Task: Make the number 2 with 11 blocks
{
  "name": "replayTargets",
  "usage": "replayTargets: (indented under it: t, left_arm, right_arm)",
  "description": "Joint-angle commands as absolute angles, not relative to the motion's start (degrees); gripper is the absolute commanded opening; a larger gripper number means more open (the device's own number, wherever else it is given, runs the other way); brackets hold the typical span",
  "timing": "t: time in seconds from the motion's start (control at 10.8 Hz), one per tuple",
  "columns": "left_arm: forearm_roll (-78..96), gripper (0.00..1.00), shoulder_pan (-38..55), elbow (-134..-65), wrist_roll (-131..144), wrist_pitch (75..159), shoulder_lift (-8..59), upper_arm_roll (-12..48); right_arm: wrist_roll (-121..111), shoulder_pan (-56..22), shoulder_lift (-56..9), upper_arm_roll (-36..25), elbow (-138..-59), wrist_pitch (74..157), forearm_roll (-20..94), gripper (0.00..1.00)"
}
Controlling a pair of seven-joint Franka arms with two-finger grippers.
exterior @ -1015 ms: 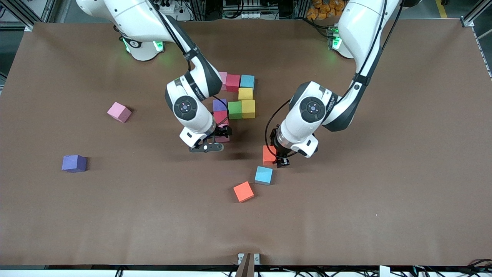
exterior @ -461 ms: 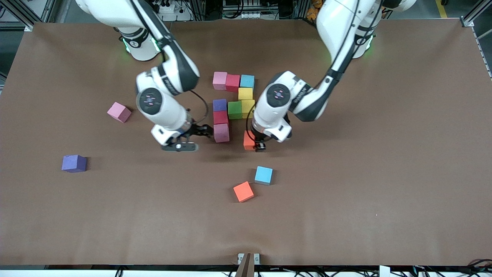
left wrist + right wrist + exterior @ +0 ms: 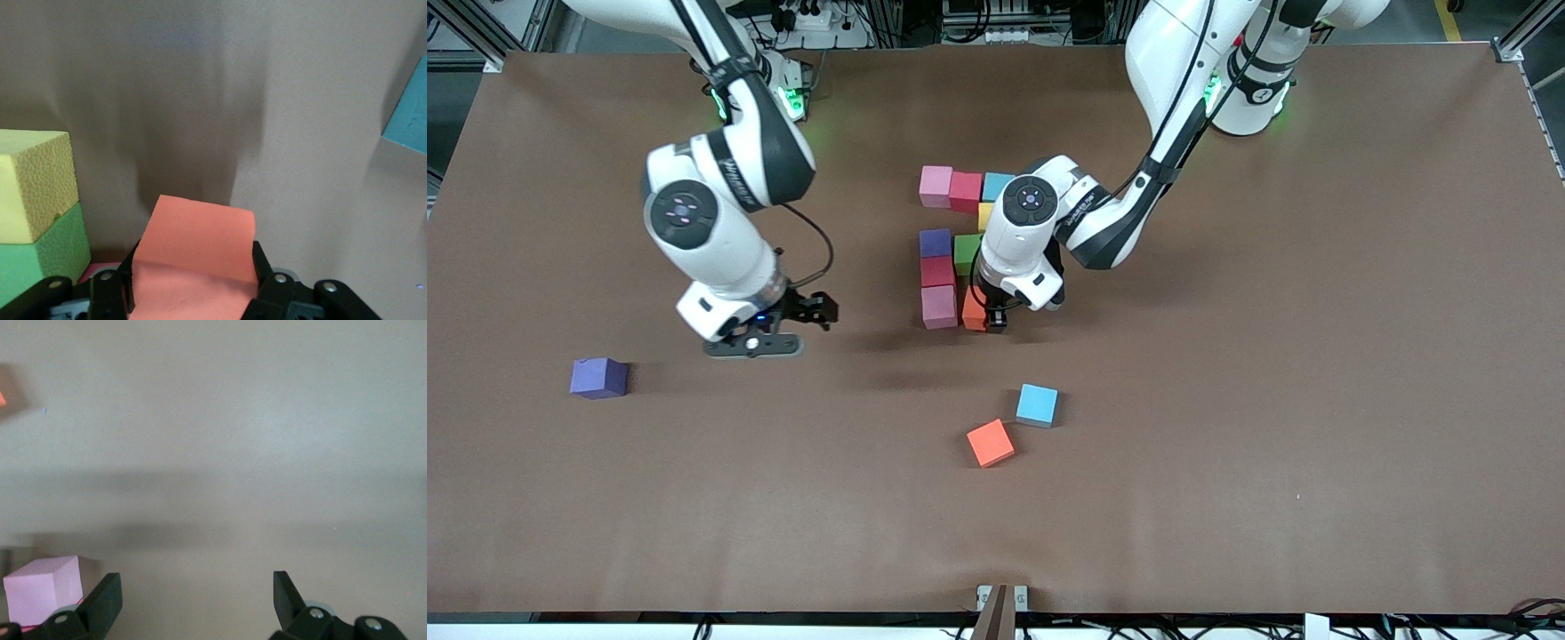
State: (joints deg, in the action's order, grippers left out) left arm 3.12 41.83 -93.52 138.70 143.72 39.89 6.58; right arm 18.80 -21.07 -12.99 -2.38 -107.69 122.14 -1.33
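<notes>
The part-built number 2 stands mid-table: pink (image 3: pixel 935 186), red (image 3: pixel 965 190) and light blue (image 3: pixel 999 185) blocks farthest from the camera. Nearer come yellow (image 3: pixel 984 215), green (image 3: pixel 966 252), purple (image 3: pixel 935 242), red (image 3: pixel 937 271) and pink (image 3: pixel 939 308). My left gripper (image 3: pixel 986 318) is shut on an orange block (image 3: pixel 972 311) right beside that nearest pink one. The left wrist view shows the orange block (image 3: pixel 200 247) between the fingers (image 3: pixel 261 261), with yellow (image 3: pixel 33 183) and green (image 3: pixel 41 250) alongside. My right gripper (image 3: pixel 815 312) hangs open and empty over bare table.
Loose blocks lie nearer the camera: light blue (image 3: pixel 1037 405), orange-red (image 3: pixel 990 443), and purple (image 3: pixel 599 377) toward the right arm's end. A pink block (image 3: pixel 41 588) shows beside the right gripper (image 3: pixel 197 581) in its wrist view. Brown table (image 3: pixel 1227 444) stretches wide around.
The left gripper carried the orange block from near the loose light blue block up against the digit's nearest pink block. The right arm drew away from the digit toward its own end, now covering a loose pink block.
</notes>
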Motion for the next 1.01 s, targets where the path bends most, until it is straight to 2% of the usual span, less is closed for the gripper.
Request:
replayTargets:
  t: [0.0, 0.28, 0.55, 0.92]
  left_arm:
    - [1.84, 0.00, 42.10, -93.25, 143.42, 145.89, 40.78, 6.33]
    - [2.02, 0.00, 42.10, -93.25, 145.10, 146.33, 40.96, 6.33]
    - [2.11, 0.00, 42.88, -93.25, 145.72, 146.78, 41.66, 6.50]
    - [2.11, 0.00, 44.12, -93.16, 146.43, 148.01, 42.45, 6.50]
  right_arm:
    - [17.85, -15.41, -8.46, 0.34, -107.67, 120.59, -2.46, 1.00]
    - [15.22, -10.99, -8.61, 1.85, -100.66, 111.64, -2.46, 1.00]
    - [14.41, -8.72, -7.74, 1.84, -99.23, 109.70, -2.11, 1.00]
    - [14.24, -6.42, -6.24, 1.76, -94.93, 101.17, -1.32, 1.00]
